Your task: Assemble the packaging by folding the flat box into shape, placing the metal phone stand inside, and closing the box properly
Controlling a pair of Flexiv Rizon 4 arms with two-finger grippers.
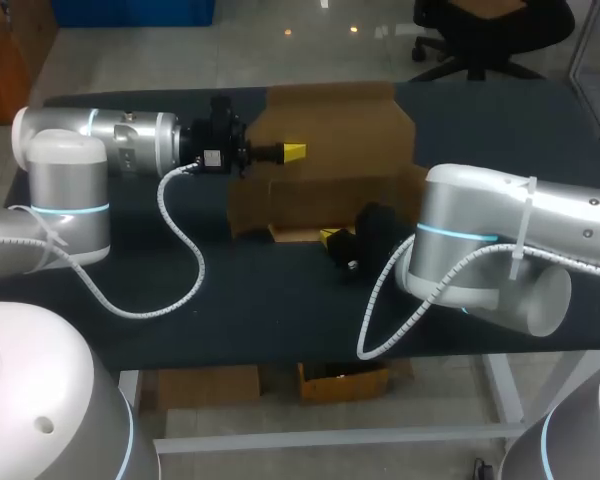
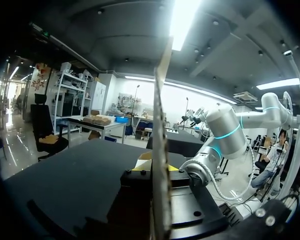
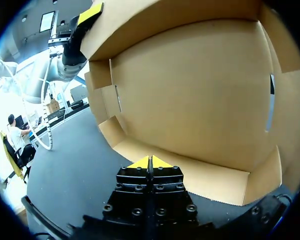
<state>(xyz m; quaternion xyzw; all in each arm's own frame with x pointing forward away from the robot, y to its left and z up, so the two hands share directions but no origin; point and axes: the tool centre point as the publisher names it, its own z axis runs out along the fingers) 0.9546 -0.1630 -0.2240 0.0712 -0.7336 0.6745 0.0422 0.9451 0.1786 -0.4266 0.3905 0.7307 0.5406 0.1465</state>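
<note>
A brown cardboard box [image 1: 330, 130] stands half-folded on the black table, its panels open toward me. My left gripper [image 1: 293, 152] comes in from the left and is shut on the box's upright flap [image 2: 159, 125], which runs edge-on between its fingers [image 2: 157, 170]. In the right wrist view the left gripper's yellow tip [image 3: 90, 12] shows on the upper flap's edge. My right gripper [image 1: 330, 238] is shut with nothing between its fingers, its tips [image 3: 150, 162] at the low front flap of the box [image 3: 190, 90]. No metal phone stand shows in any view.
The black table [image 1: 230, 300] stretches bare in front of the box to its front edge. White coiled cables hang from both wrists over it. My right arm's elbow [image 1: 480, 250] sits just right of the box.
</note>
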